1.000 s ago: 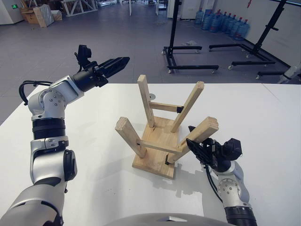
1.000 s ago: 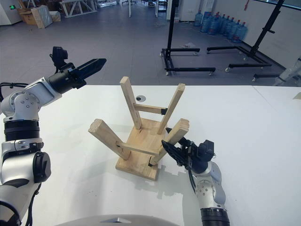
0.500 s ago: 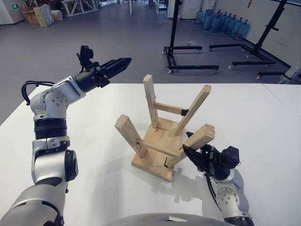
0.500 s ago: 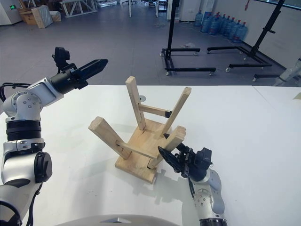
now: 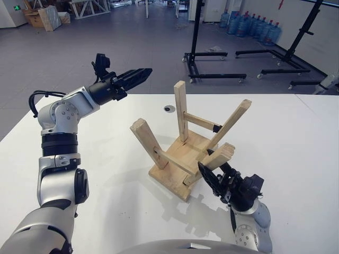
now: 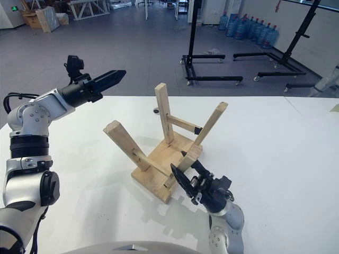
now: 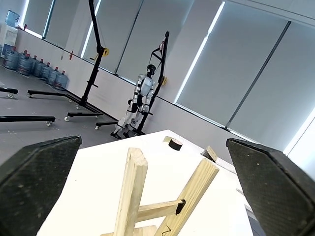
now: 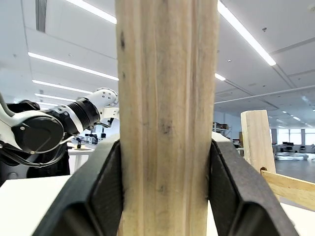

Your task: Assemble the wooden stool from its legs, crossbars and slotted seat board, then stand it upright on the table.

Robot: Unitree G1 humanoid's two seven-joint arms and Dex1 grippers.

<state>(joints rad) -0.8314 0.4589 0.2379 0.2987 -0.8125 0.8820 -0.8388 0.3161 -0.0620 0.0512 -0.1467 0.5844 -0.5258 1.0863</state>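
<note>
Stool, inverted and tilted on the table; right gripper at its 5 o'clock clamps one leg. We would pivot slowly, bringing the spread-open left gripper from 10 o'clock to steady.

No writing could be read anywhere. A small green sign hung far behind the stool, off to its left, its marks too small to make out. The blue water bottles, far behind the stool and to its right, showed pale patches too small to read.
</note>
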